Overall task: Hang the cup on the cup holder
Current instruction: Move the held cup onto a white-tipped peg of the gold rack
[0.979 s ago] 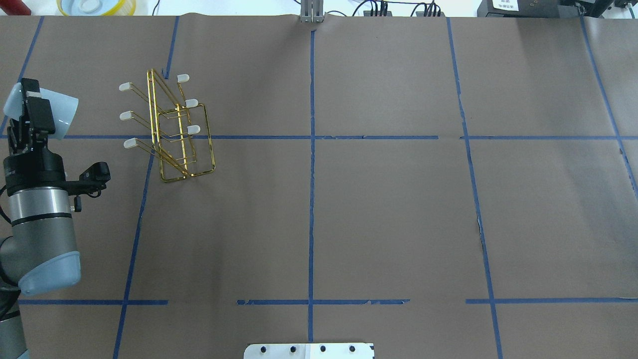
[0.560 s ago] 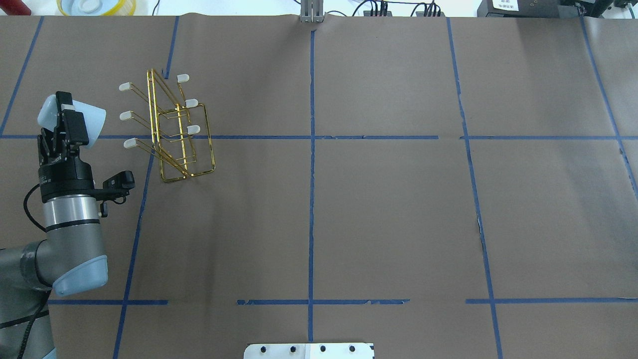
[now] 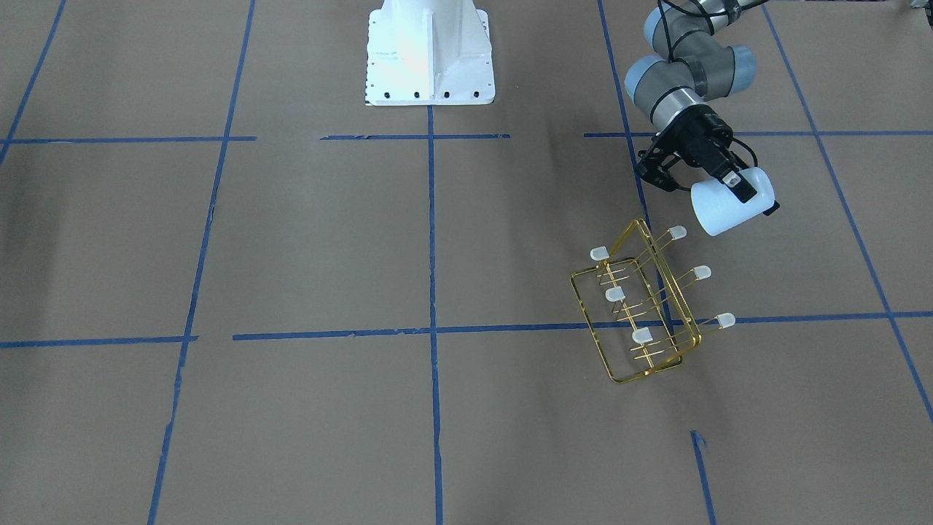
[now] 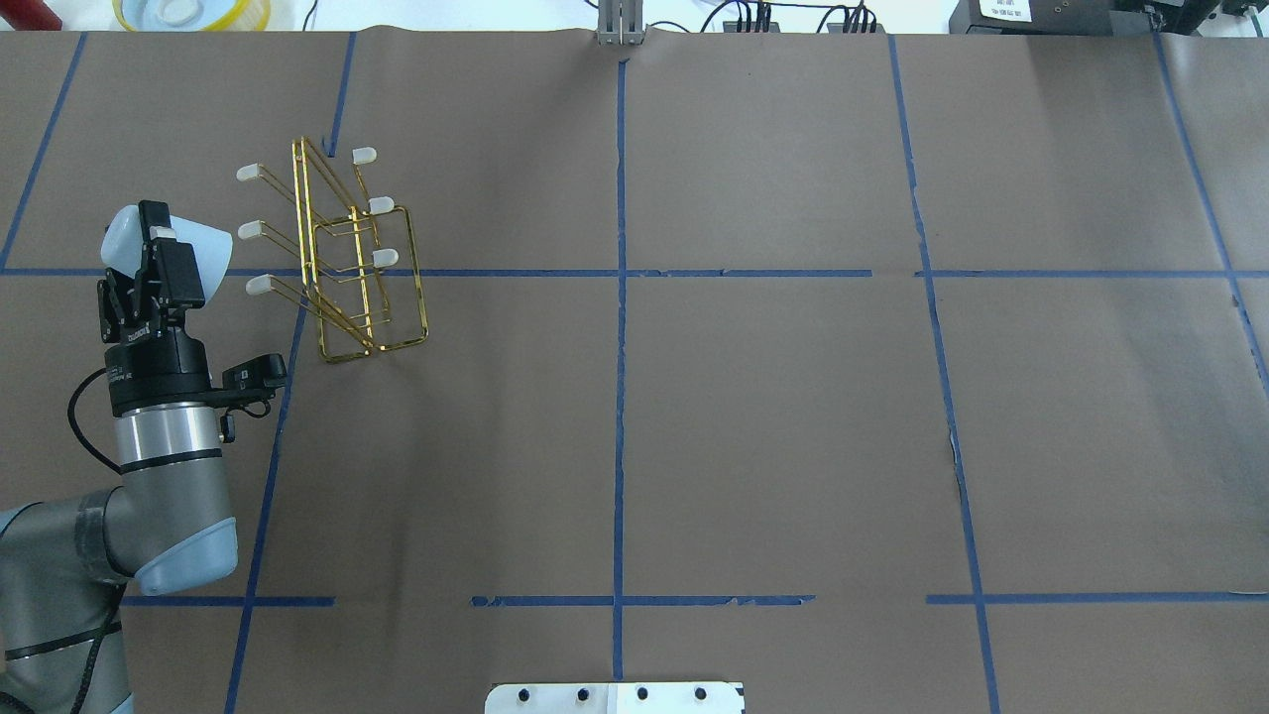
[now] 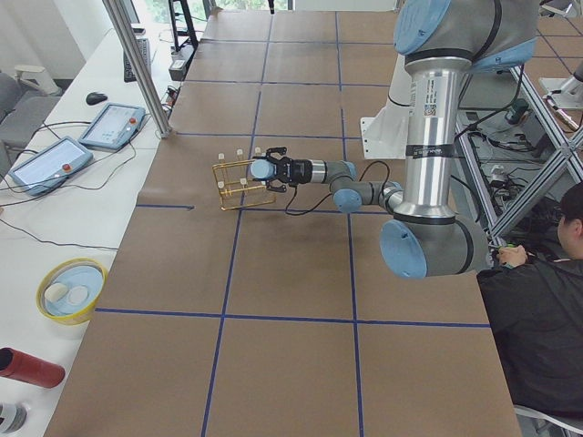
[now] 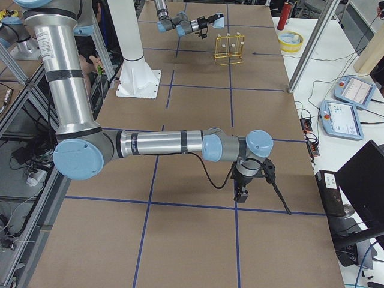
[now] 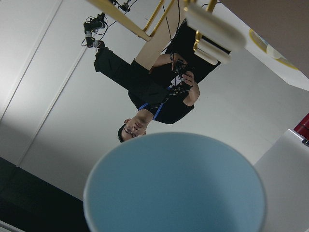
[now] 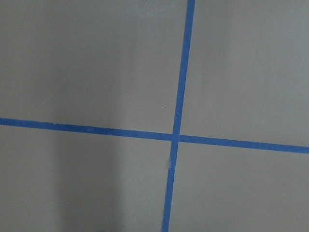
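Observation:
My left gripper [image 4: 164, 250] is shut on the pale blue-white cup [image 4: 213, 248] and holds it on its side above the table, wide end toward the cup holder [image 4: 342, 258]. The cup is just left of the gold wire rack's white-capped prongs [image 4: 260, 286] and apart from them. In the front view the cup [image 3: 721, 211] is up and right of the rack [image 3: 641, 306]. The left wrist view shows the cup [image 7: 174, 188] close up with a prong cap [image 7: 212, 26] above it. My right gripper [image 6: 243, 193] points down at the table far from the rack; it is open.
The brown paper table [image 4: 753, 416] carries blue tape lines. A yellow-rimmed bowl [image 4: 193, 12] sits beyond the far left edge. The white robot base [image 3: 428, 51] stands mid-table at the robot's side. A seated person [image 5: 542, 309] is beside the robot.
My left arm has carried the cup to the right, toward the rack's prongs. The rack has not moved.

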You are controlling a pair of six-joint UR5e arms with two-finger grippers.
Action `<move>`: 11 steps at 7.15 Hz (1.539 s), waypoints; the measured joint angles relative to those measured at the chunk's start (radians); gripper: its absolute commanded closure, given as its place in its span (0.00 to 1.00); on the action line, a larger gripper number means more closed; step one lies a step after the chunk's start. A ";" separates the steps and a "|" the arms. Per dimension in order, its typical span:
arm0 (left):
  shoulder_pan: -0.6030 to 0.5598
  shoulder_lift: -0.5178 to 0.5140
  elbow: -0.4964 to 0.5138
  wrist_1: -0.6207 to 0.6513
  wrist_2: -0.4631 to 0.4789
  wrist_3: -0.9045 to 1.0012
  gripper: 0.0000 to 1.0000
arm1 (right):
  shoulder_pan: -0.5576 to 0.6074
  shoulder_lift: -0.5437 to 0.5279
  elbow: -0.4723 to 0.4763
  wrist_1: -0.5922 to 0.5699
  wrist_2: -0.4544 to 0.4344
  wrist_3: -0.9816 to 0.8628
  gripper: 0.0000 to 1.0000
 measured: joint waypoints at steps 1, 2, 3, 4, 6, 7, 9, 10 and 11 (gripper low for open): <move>0.000 -0.012 0.019 -0.001 0.003 -0.001 1.00 | 0.000 0.000 0.000 0.000 0.000 0.000 0.00; 0.001 -0.025 0.035 -0.002 0.004 -0.002 1.00 | 0.001 0.000 0.000 0.000 0.000 0.000 0.00; 0.001 -0.039 0.051 -0.003 0.005 -0.003 1.00 | 0.001 0.000 0.000 0.000 0.000 0.000 0.00; 0.001 -0.051 0.066 -0.004 0.005 -0.007 1.00 | 0.001 0.000 0.000 0.000 0.000 0.000 0.00; 0.003 -0.069 0.098 -0.004 0.005 -0.025 1.00 | 0.001 0.000 0.001 0.000 0.000 0.000 0.00; 0.004 -0.072 0.107 -0.004 0.005 -0.029 1.00 | 0.000 0.000 0.001 0.000 0.000 0.000 0.00; 0.005 -0.080 0.125 -0.004 0.006 -0.031 1.00 | 0.001 0.000 0.000 0.000 0.000 0.000 0.00; 0.005 -0.092 0.139 -0.004 0.007 -0.031 1.00 | 0.001 0.000 0.000 0.000 0.000 0.001 0.00; 0.005 -0.107 0.156 -0.004 0.007 -0.032 1.00 | 0.001 0.000 0.000 0.000 0.000 0.001 0.00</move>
